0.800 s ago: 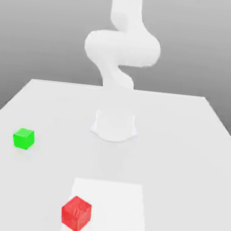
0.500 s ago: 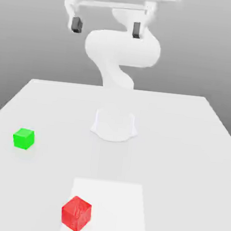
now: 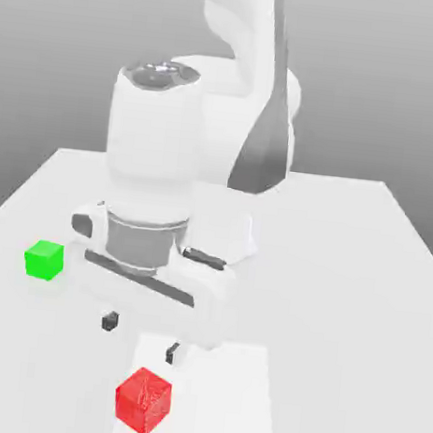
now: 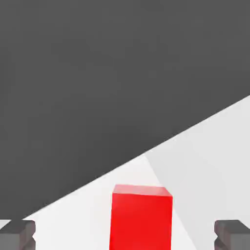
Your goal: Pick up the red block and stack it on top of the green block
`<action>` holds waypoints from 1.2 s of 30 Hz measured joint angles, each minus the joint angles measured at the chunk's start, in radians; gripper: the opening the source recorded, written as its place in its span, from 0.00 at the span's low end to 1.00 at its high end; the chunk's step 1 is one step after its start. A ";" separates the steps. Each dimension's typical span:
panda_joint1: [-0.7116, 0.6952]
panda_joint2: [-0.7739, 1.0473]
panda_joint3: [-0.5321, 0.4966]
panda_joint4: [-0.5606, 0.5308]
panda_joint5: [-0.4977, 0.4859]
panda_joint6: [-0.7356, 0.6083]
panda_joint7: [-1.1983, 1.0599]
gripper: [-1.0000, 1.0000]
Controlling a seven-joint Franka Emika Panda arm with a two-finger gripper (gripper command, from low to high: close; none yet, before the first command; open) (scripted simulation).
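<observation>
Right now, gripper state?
Gripper: open, holding nothing; the red block sits below, between the spread fingers in the hand view.

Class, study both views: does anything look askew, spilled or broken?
Nothing looks spilled or broken. The one oddity is the red block: it overhangs the white square's edge on the exterior view's left, and sits turned relative to it.

A pale tabletop (image 3: 342, 309) carries a green block (image 3: 43, 260) on the exterior view's left and, nearer, a red block (image 3: 142, 402) on the left part of a white square (image 3: 224, 400) near its near edge.
</observation>
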 joint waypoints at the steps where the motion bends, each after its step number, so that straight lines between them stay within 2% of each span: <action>1: 0.000 0.036 -0.001 0.002 0.001 0.027 0.003 0.50; 4: 0.002 0.145 -0.005 0.015 -0.002 0.116 0.009 0.50; 5: 0.004 0.176 -0.007 0.020 -0.004 0.142 0.010 0.00; 12: 0.003 0.181 -0.006 0.020 -0.006 0.147 0.012 0.00; 18: -0.018 -0.003 -0.021 -0.020 -0.002 0.002 0.019 0.00; 22: -0.161 -0.105 -0.146 -0.104 -0.045 -0.015 0.109 0.00; 26: -0.351 -0.206 -0.221 -0.192 -0.099 -0.026 0.210 0.00; 33: -0.604 -0.385 -0.356 -0.347 -0.169 -0.045 0.371 0.00; 36: -0.629 -0.346 -0.392 -0.369 -0.145 0.018 0.372 0.00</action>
